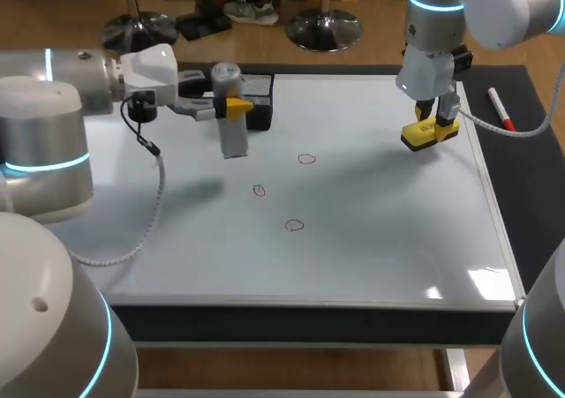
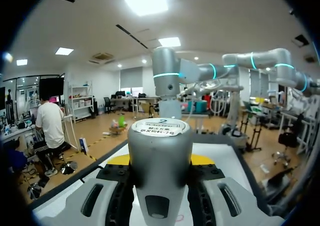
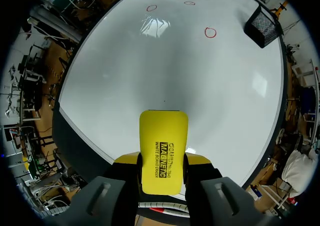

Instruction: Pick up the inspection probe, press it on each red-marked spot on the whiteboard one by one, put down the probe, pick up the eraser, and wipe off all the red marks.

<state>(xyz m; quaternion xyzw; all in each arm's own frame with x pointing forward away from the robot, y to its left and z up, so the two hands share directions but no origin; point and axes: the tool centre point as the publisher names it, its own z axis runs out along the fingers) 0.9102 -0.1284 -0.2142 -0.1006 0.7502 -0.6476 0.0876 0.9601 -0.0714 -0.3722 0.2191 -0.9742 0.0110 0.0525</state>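
Observation:
The grey cylindrical probe (image 1: 231, 107) hangs upright over the whiteboard (image 1: 371, 239), its tip well above the surface, with my left gripper (image 1: 231, 107) shut on it. In the left wrist view the probe (image 2: 160, 161) fills the space between the fingers. My right gripper (image 1: 431, 131) is shut on the yellow eraser (image 1: 429, 135), held above the board's far right part. The right wrist view shows the eraser (image 3: 163, 153) clamped between the fingers, off the board. Three red circles are drawn mid-board: one (image 1: 306, 159), one (image 1: 259, 190) and one (image 1: 294, 225). They also show ahead of the eraser as red circles (image 3: 210, 32).
A black mesh basket (image 1: 260, 93) stands at the board's far edge behind the probe. A red and white marker (image 1: 500, 108) lies on the dark mat right of the board. My left arm's cable (image 1: 157, 186) trails over the board's left side.

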